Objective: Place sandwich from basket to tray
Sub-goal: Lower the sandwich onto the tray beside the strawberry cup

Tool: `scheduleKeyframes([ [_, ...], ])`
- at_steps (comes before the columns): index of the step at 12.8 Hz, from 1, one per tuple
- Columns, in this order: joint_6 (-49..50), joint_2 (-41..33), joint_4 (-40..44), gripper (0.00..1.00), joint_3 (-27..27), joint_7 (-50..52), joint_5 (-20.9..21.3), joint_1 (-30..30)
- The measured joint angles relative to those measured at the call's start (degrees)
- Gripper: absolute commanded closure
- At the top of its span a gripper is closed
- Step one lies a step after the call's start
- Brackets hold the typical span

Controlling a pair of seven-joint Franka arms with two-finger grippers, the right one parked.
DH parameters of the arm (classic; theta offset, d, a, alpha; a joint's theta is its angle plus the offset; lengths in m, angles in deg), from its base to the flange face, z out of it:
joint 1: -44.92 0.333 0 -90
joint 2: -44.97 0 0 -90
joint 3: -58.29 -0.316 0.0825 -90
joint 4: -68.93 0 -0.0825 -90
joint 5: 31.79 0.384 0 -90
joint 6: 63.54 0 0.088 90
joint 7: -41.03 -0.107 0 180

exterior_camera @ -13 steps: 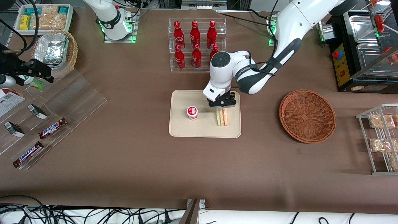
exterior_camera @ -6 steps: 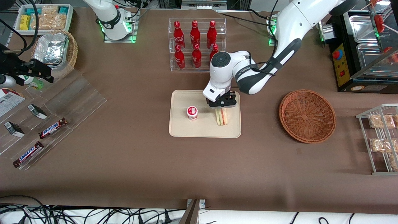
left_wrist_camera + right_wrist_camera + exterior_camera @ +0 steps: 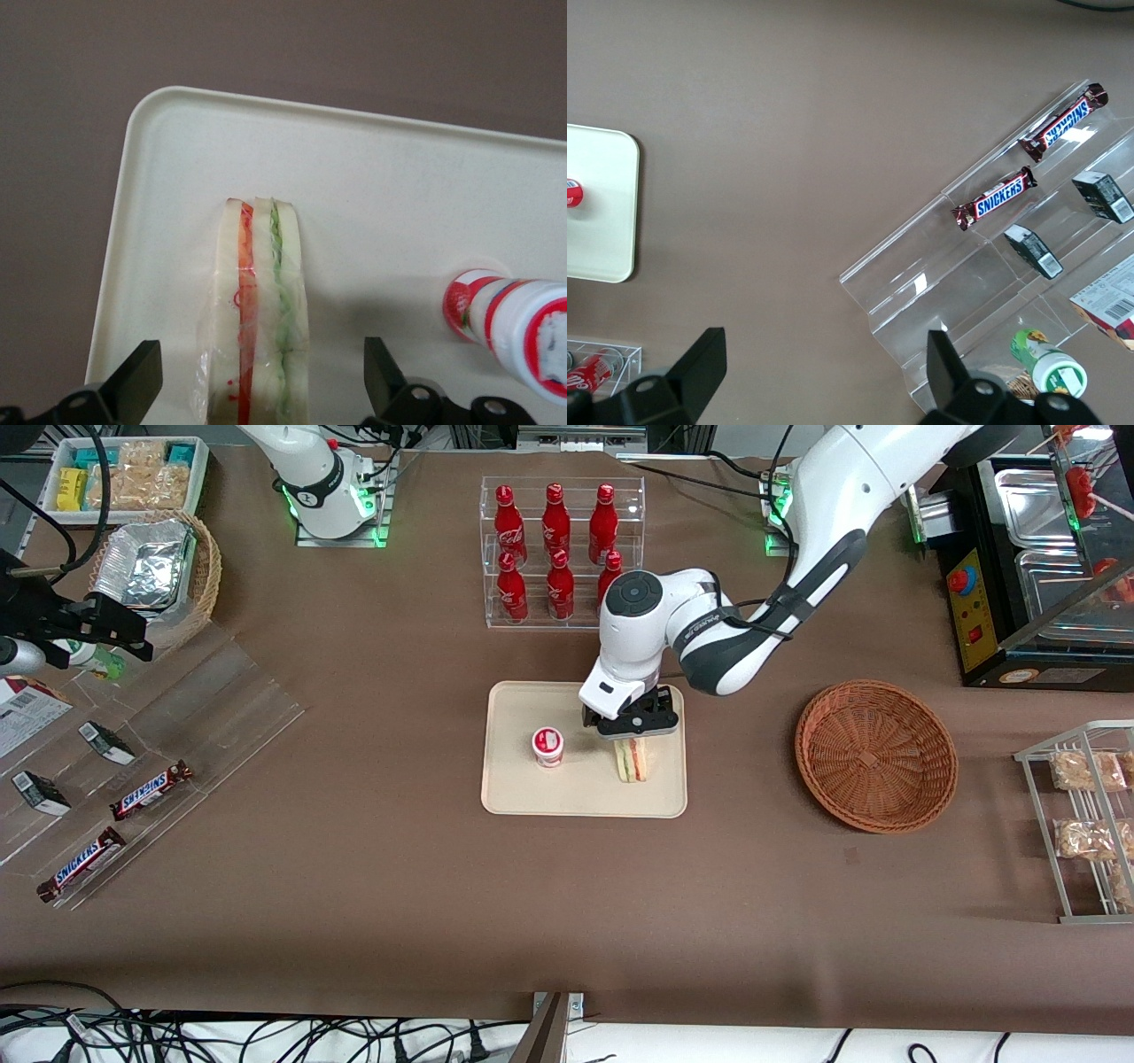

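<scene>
Release step: the sandwich (image 3: 257,310) stands on edge on the tray (image 3: 532,797), beside the cup (image 3: 548,746). The gripper (image 3: 631,731) sits directly above the sandwich, fingers (image 3: 133,381) spread wide and clear of it. In my judgement the next move calls for a straight lift without toppling the sandwich.

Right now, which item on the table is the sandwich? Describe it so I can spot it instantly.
Find the cream tray in front of the bottle rack. On it, directly beneath the open gripper, the sandwich stands on edge. Unlike the round red-and-white cup beside it, it is a pale wrapped wedge with red and green filling stripes.
</scene>
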Motion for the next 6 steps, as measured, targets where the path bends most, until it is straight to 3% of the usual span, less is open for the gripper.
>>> scheduleKeyframes([
  [6, 17.48, -4.13, 10.87, 0.0, 2.23, -0.06, -6.72, 0.17],
])
